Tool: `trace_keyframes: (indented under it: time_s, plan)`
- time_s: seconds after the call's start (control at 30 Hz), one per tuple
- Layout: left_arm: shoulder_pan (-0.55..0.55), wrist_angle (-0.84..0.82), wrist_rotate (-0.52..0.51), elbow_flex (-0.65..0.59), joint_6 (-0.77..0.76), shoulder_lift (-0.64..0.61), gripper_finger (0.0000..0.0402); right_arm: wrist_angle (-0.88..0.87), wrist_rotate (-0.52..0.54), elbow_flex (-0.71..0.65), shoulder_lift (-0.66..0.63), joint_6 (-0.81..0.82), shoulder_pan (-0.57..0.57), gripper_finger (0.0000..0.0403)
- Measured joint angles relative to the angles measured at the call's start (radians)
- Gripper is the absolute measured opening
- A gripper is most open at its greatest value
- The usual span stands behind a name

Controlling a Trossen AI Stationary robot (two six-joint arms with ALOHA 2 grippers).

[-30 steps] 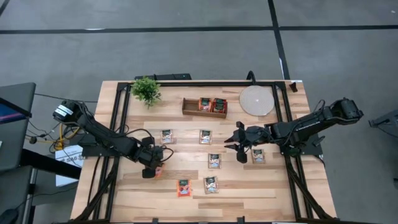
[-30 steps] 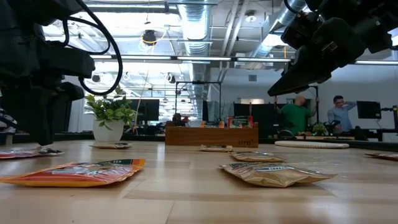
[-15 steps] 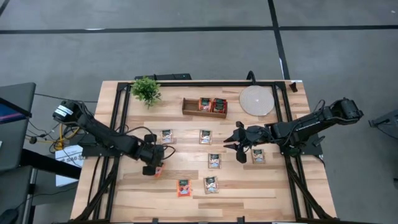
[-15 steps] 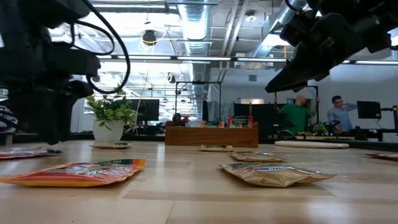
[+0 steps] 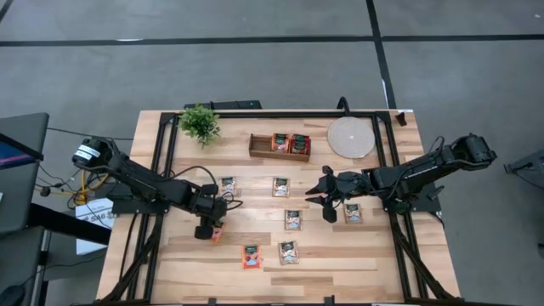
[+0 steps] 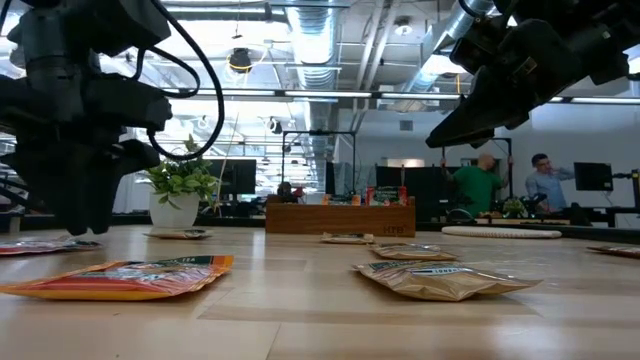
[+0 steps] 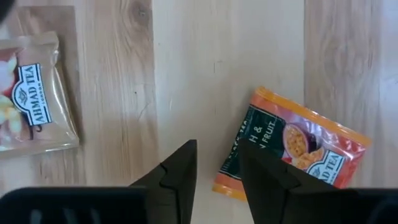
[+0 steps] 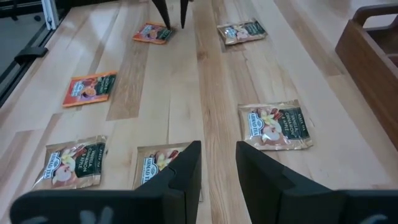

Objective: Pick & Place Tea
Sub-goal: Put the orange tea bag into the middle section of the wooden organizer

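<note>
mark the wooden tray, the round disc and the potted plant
wooden tray (image 5: 260, 146): high view, its bare left compartment.
round disc (image 5: 351, 138): high view, centre of its top face.
potted plant (image 5: 200, 123): high view, middle of the leaves.

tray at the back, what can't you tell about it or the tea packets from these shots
- Wooden tray: high view shows two red packets inside, print too small to read; its dividers can't be made out.
- Low view: tray wall hides how the packets sit.
- Orange packet: left gripper covers part of its label in the left wrist view.
- Right wrist view: tray cut off by the edge.

left gripper (image 7: 216, 171) apparently open, right gripper (image 8: 217, 163) parted
</note>
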Motion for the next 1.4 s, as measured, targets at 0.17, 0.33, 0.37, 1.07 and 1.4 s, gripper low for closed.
trace_keyframes:
  time_s: [0.17, 0.33, 0.37, 1.07, 1.4]
  plan:
    - [0.002, -0.004, 0.011, 0.000, 0.014, 0.027, 0.0110, 0.000, 0.000, 0.000, 0.000, 0.008, 0.000, 0.0092]
    - [0.004, 0.002, 0.032, 0.010, 0.015, 0.103, 0.0110, 0.002, 0.000, 0.000, 0.000, 0.009, 0.000, 0.0092]
    - [0.004, 0.001, 0.032, 0.011, 0.013, 0.109, 0.0110, 0.001, 0.000, 0.000, 0.000, 0.009, 0.000, 0.0092]
    - [0.003, -0.003, -0.071, -0.003, -0.240, 0.065, 0.0078, 0.003, 0.000, 0.000, 0.000, 0.009, 0.000, 0.0092]
    - [0.004, -0.007, -0.126, -0.005, -0.244, -0.043, 0.0078, 0.007, -0.022, 0.000, 0.000, 0.009, 0.000, 0.0092]
